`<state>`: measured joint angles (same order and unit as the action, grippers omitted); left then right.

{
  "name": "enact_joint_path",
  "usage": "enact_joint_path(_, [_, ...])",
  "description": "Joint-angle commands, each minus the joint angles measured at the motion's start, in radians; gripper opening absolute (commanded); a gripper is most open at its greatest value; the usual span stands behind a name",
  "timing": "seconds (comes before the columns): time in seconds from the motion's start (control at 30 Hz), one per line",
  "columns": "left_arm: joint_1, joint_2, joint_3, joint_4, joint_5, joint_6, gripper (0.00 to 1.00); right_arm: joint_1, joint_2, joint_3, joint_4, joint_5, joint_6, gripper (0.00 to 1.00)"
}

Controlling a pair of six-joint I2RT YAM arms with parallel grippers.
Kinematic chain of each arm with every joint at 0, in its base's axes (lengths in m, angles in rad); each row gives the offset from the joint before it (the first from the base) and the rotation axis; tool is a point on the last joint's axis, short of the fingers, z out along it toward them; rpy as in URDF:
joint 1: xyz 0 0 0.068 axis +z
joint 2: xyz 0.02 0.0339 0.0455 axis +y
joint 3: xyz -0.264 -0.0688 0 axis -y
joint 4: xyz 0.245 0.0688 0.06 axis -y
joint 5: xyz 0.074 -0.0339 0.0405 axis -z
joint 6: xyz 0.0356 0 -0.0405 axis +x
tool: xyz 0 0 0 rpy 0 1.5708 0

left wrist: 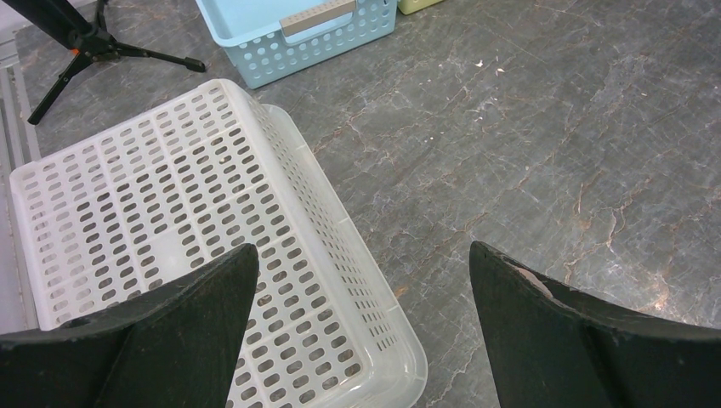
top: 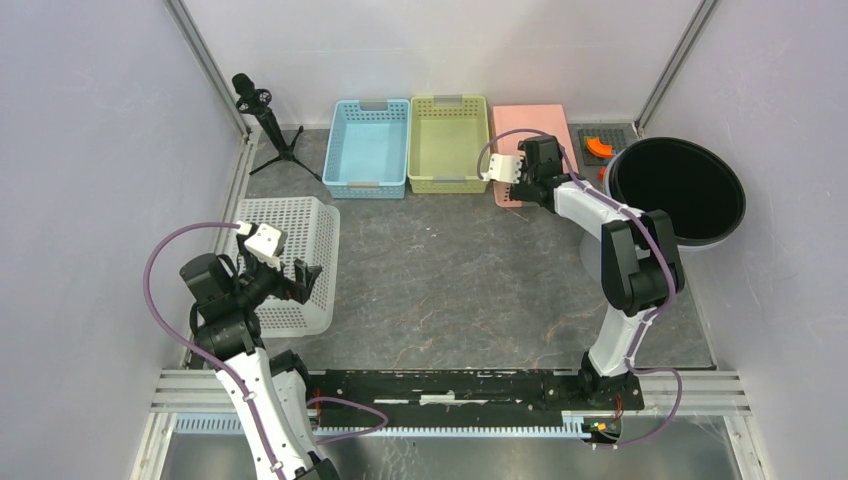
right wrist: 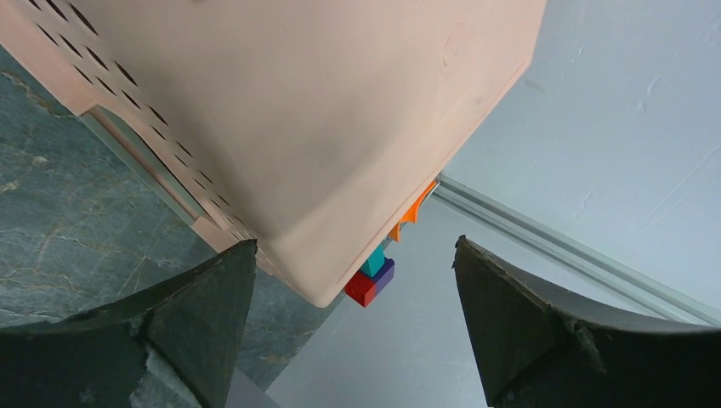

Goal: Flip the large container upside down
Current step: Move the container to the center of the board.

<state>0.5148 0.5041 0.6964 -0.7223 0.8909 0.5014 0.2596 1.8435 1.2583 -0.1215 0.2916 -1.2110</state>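
**Left wrist view: holding still over the inverted basket**

Left wrist view shows the white basket (left wrist: 170,195) lying bottom-up on the table (left wrist: 553,127), slotted base toward the camera and rim down on the stone. The left gripper (left wrist: 361,248) hangs over the basket's near right corner, fingers spread wide with nothing between them. One finger is over the base and the other over bare table. I cannot tell whether either touches the plastic.

Top view places the white basket at the table's left side, close to the left arm and well apart from the blue basket (top: 368,145) behind it. The right gripper (top: 512,185) hovers at the pink basket (top: 530,118) at the back, also spread and empty. That basket is base-up too.

I judge the white basket, the largest of the baskets, to be the task's container and the flip to be complete. The step in hand is then the right arm's work at the pink basket.

1. I leave the left fingers spread; closing them here risks pinching the corner.
2. I keep the left wrist still where it is. Light plastic on smooth stone will likely slide if clipped.
3. I check in the top view that the rim sits flat all round.
4. I keep the right arm working at the pink basket, since it has the active part in this step.

Caution: a black bin (top: 675,190) stands mouth-up at the right edge. If that is the container meant, the task is not yet begun.
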Motion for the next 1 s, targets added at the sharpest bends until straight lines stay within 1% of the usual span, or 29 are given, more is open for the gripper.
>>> enact_joint_path(0.0, [0.002,-0.004,0.000,0.032,0.003,-0.014,1.00,-0.003,-0.031,0.033,0.005,0.019,-0.005,0.92])
enact_joint_path(0.23, [0.002,-0.008,-0.001,0.032,0.005,-0.016,1.00,-0.003,0.015,0.067,-0.004,0.020,0.022,0.92])
enact_joint_path(0.33, [0.003,-0.004,0.002,0.028,0.005,-0.013,1.00,-0.002,0.004,0.075,-0.010,0.013,0.043,0.92])
enact_joint_path(0.63, [0.002,0.002,0.005,0.029,0.008,-0.014,1.00,0.012,-0.191,0.032,-0.111,-0.133,0.039,0.92])
enact_joint_path(0.8, [0.002,0.003,0.005,0.028,0.008,-0.015,1.00,0.084,-0.303,-0.013,-0.140,-0.216,0.046,0.93])
enact_joint_path(0.87, [0.002,0.004,0.005,0.028,0.007,-0.016,1.00,0.137,-0.335,-0.038,-0.138,-0.240,0.051,0.93])
enact_joint_path(0.97, [0.001,0.008,0.005,0.028,0.003,-0.016,1.00,0.238,-0.357,-0.065,-0.113,-0.235,0.064,0.94])
